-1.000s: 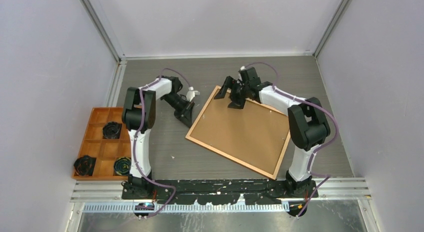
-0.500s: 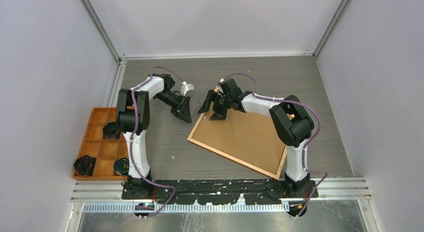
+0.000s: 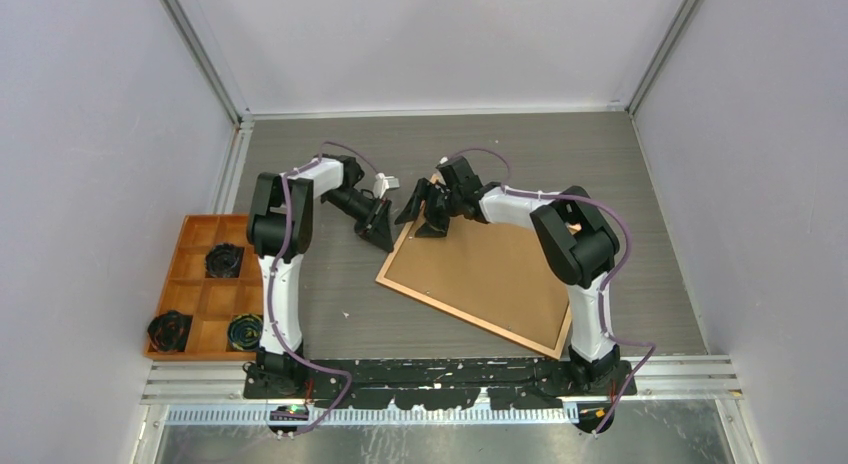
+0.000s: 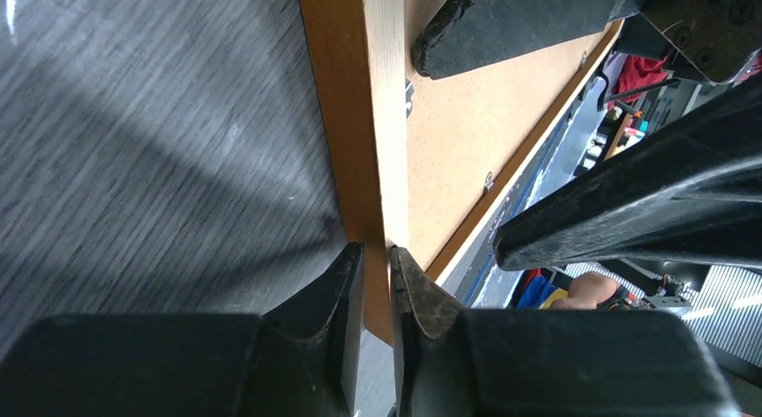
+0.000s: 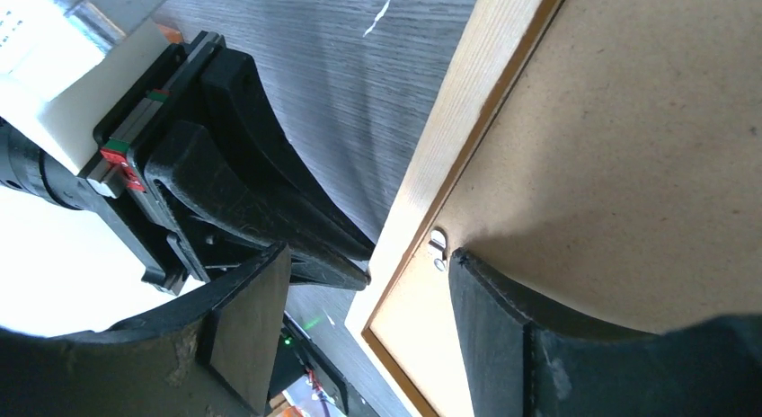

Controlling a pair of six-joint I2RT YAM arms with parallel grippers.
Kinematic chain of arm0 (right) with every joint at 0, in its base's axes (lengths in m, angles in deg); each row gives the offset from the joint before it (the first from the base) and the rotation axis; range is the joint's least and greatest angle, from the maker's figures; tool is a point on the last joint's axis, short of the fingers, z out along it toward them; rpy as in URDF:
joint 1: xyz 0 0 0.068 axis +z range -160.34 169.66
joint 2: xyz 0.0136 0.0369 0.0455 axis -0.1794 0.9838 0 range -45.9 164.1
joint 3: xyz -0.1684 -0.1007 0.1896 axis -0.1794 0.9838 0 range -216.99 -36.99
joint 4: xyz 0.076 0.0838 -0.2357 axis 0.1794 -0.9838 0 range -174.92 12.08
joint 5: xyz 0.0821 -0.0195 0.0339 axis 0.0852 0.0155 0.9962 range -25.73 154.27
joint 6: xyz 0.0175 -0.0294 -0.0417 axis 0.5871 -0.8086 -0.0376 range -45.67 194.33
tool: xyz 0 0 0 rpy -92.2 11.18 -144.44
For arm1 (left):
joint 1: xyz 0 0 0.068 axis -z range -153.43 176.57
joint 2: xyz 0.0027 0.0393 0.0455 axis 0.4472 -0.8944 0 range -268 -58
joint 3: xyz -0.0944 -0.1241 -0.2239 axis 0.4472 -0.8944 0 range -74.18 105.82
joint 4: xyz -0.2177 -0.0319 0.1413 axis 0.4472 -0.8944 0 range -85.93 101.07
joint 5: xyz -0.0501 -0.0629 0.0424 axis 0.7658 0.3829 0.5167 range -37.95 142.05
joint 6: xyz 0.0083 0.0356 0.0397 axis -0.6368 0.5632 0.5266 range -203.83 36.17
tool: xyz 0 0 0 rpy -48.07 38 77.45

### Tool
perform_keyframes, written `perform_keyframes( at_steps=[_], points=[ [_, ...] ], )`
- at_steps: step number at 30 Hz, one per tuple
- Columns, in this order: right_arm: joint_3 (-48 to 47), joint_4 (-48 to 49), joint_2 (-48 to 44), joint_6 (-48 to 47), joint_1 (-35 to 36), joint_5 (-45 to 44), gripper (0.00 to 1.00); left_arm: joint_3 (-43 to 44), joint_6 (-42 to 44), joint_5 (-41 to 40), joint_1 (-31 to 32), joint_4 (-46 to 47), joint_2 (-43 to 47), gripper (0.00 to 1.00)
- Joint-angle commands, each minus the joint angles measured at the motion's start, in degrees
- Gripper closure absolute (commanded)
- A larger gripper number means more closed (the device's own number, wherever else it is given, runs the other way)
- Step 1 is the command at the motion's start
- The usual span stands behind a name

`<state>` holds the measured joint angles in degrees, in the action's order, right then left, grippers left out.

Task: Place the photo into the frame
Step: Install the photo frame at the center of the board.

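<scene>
The frame point(image 3: 480, 274) lies back up on the table, its brown fibreboard showing. My left gripper point(image 3: 388, 239) is at the frame's left rail. In the left wrist view the gripper point(image 4: 376, 255) is shut on the orange-brown rail point(image 4: 355, 120), one finger on each side. My right gripper point(image 3: 422, 209) is open at the frame's left rail. In the right wrist view the gripper point(image 5: 368, 255) has one finger on the backboard point(image 5: 629, 147) and the other outside the rail. The photo is not in view.
An orange compartment tray point(image 3: 200, 284) with black items sits at the left edge of the table. The two grippers are close together at the frame's left rail. Grey walls enclose the table on three sides.
My right gripper has moved left and toward the front, to the frame's left rail. My left gripper is still at the left rail. The frame has shifted slightly.
</scene>
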<state>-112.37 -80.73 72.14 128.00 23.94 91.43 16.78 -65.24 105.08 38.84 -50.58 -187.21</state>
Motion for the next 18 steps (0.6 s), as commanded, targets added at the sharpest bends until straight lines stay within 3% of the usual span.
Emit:
perform_keyframes(
  at_steps=[1, 18],
  points=[
    [-2.08, 2.54, 0.61, 1.05, 0.26, 0.52, 0.31, 0.45, -0.40, -0.27, -0.14, 1.42, 0.30, 0.82],
    [-2.72, 2.63, 2.00, 1.56, 1.17, 1.12, 0.34, 0.45, -0.77, -1.28, -0.14, 2.06, 0.28, 0.83]
  ],
)
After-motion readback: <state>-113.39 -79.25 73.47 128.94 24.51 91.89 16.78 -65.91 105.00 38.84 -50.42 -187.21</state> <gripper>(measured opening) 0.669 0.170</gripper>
